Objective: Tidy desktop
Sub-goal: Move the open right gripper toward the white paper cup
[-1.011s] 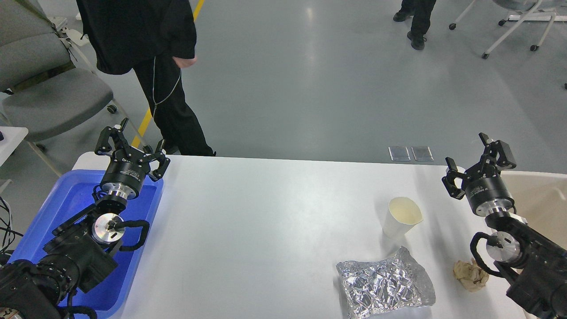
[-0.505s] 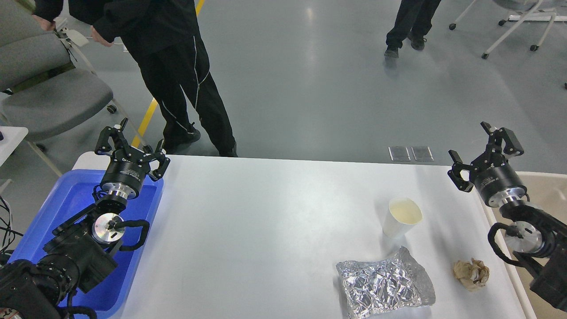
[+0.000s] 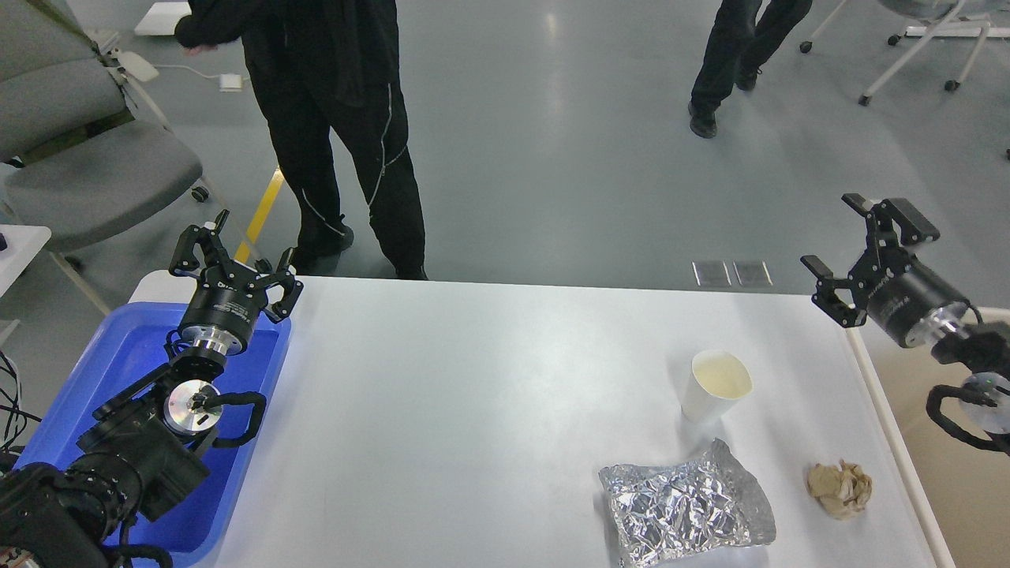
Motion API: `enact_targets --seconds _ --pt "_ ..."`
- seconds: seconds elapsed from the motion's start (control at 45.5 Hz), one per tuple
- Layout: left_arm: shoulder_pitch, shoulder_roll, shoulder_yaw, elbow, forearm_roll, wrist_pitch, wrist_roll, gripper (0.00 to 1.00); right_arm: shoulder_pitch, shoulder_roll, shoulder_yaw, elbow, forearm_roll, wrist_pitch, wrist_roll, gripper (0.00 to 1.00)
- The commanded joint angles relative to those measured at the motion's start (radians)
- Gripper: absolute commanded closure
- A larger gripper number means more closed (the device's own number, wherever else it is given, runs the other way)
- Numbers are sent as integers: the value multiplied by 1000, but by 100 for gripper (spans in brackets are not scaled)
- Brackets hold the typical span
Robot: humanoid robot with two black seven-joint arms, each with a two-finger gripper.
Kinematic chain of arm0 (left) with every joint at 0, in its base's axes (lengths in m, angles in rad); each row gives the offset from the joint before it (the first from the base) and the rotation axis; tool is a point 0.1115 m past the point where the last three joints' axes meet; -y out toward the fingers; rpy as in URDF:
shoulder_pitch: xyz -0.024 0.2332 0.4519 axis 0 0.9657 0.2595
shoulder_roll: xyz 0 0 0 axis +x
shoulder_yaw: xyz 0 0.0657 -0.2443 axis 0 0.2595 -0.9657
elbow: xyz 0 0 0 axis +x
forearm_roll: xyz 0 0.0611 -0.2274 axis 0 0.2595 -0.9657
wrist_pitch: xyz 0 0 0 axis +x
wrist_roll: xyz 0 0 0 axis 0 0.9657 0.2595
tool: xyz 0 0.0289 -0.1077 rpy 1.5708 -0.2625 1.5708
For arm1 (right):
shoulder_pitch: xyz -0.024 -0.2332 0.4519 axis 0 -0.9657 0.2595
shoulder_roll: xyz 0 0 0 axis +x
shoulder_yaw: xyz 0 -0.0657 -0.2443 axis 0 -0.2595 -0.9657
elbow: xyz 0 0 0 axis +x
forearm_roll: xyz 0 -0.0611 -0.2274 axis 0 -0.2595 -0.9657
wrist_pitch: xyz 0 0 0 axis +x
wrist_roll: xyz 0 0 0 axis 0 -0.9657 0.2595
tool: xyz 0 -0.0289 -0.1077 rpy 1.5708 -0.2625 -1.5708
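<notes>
Single head view, mounted high at the robot's head, facing forward and down. Near field: matte white rectangular counter (image 3: 489,410) filling the lower frame. Far field: glossy grey floor (image 3: 568,158) beyond its far edge. Both arms entering from the lower corners.

White desk (image 3: 489,410) with rounded corners, seen from above. A blue tray (image 3: 118,371) rests at the left edge. Toward the right, a white paper cup (image 3: 714,386) is stood upright, its mouth open. Just in front of the cup, a crumpled silver foil bag (image 3: 682,505) is laid flat. A crumpled brown paper ball (image 3: 839,489) is set to the right of the bag, apart from it and near the right edge.
</notes>
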Motion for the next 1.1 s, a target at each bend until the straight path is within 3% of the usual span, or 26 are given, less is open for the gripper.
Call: enact_targets --seconds 0.0,0.088,0.22,0.374,0.571,0.791,0.923,1.077 --pt "0 0 0 0 0 0 0 0 74 -104 -43 107 -150 25 -145 0" --pt "0 0 0 0 0 0 0 0 119 -105 -61 116 -221 56 -170 0" --pt "0 0 0 0 0 0 0 0 212 -95 -182 115 -398 58 -168 0" --pt "0 0 0 0 0 0 0 0 320 -53 -385 113 -567 48 -165 0" --pt "0 0 0 0 0 0 0 0 489 8 -693 84 -613 22 -173 0" --pt "0 0 0 0 0 0 0 0 516 63 -844 49 -764 -34 -173 0" --pt "0 0 0 0 0 0 0 0 501 76 -873 46 -925 -96 -171 0" --pt "0 0 0 0 0 -2 0 0 477 74 -876 49 -937 -114 -173 0"
